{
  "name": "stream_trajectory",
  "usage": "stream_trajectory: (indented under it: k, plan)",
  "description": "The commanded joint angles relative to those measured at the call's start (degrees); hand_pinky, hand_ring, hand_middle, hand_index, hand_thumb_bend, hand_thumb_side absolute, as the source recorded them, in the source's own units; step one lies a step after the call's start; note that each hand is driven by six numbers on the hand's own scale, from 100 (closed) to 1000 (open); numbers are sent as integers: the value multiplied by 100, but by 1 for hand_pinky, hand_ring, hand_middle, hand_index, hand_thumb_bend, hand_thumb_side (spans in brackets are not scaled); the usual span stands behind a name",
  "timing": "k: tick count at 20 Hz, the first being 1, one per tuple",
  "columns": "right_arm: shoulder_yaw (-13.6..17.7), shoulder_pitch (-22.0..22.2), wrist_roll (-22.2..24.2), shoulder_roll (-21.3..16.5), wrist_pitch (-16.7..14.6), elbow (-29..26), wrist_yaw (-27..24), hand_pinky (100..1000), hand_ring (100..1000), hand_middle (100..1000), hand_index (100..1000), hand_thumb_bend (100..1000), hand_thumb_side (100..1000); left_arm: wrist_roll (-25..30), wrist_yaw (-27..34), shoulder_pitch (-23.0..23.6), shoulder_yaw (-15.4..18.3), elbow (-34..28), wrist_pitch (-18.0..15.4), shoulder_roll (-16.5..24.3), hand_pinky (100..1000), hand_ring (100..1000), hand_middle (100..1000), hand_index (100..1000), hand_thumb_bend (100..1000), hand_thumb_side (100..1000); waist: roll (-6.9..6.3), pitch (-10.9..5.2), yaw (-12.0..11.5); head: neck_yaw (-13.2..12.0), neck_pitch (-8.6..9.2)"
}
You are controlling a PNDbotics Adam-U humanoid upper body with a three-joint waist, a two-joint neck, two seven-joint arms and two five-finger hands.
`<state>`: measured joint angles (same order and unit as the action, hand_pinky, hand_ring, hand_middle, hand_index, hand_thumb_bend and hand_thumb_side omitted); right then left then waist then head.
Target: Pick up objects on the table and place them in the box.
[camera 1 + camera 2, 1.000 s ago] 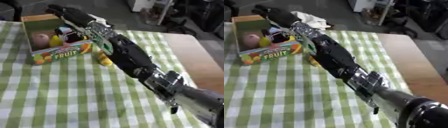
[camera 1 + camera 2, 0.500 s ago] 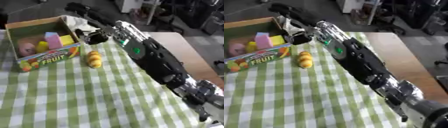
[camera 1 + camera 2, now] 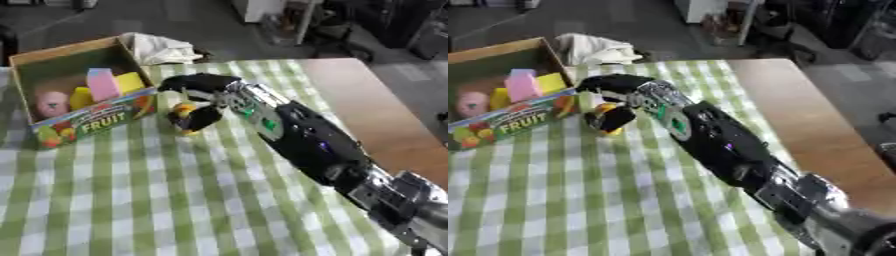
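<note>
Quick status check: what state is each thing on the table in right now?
Box: open, upright, holding pink and yellow items.
Yellow-orange object: on the cloth beside the box, not yet in it.
Right robot hand: fingers open by the yellow-orange object.
White cloth: crumpled behind the box.
Left robot hand: not in view.

Tablecloth: green-and-white check.
Box: brown, colourful fruit print.
Box contents: pink block, yellow block.
Right hand: black.

Matt cardboard box; checked cloth; smooth wood table; glossy black hand.
</note>
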<state>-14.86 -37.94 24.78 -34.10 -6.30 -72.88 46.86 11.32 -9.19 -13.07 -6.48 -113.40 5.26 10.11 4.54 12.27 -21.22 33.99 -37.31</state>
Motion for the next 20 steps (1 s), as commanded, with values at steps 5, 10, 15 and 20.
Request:
stream_trajectory:
  k: [5,10,15,20]
  plan:
    - [91,-142,-68,-45,-269,626,1180,886,968,1000,1000,100,667,-3,-8,-21,23,-119,-12,49,609,641,558,804,100,729,-23,-91,-3,52,5]
    - [146,-150,208,-14,-488,849,1625,822,877,869,1000,163,397,-1,-10,-11,17,-119,-10,51,609,641,557,804,100,730,-32,-89,10,70,15]
    - [261,-176,-574,-19,-152,722,1654,722,657,379,922,194,247,-13,-15,-5,22,-119,0,50,608,640,557,804,100,734,-31,-92,18,62,24]
    - [269,-221,-1312,-247,109,71,1128,699,578,277,893,116,171,-20,-20,-8,27,-119,7,56,608,640,556,803,100,733,-11,-106,24,36,37]
